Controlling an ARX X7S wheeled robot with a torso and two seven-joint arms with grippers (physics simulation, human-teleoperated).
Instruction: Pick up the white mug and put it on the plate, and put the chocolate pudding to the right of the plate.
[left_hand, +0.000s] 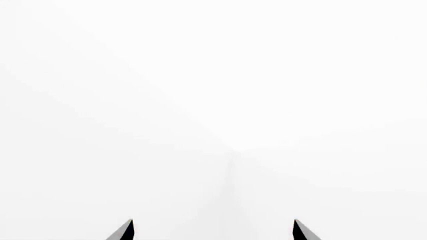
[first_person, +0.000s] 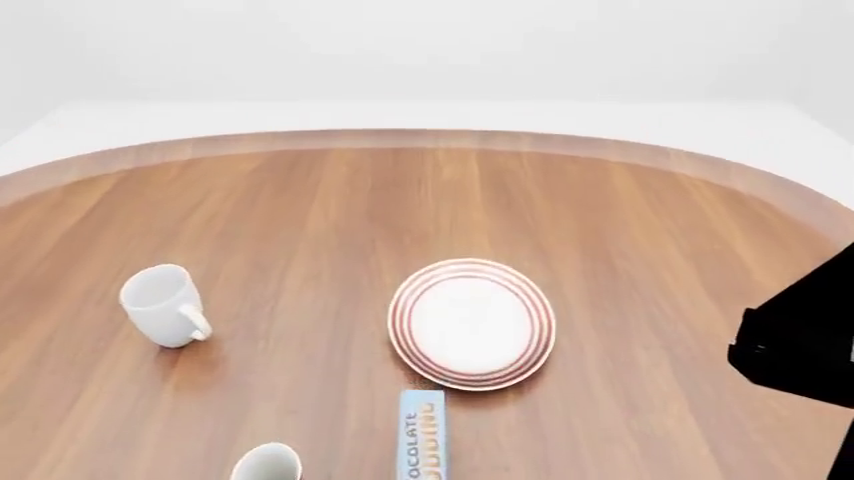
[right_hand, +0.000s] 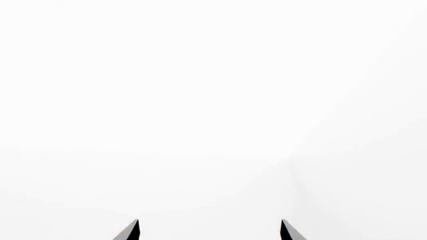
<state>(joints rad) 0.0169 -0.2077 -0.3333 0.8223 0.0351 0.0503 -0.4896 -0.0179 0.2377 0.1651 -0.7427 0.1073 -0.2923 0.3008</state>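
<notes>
- Left fingers (left_hand: 213, 230) spread, empty, aimed at blank white; not in the head view.
- Mug (first_person: 163, 305) upright at the table's (first_person: 641, 240) left, handle toward the plate (first_person: 471, 323); left arm likely nearer.
- Pudding (first_person: 422, 435) just below the plate, long axis running away from the robot, cut off.
- Right fingers (right_hand: 209, 230) spread, empty.

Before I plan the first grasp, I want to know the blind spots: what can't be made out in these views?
- Chocolate pudding: head view, bottom edge cuts it.
- Second cup: head view, only its rim shows.
- Left claw and right claw: wrist views show fingertips apart against blank white.
- Right arm: a dark shape, cut by the edge.
</notes>
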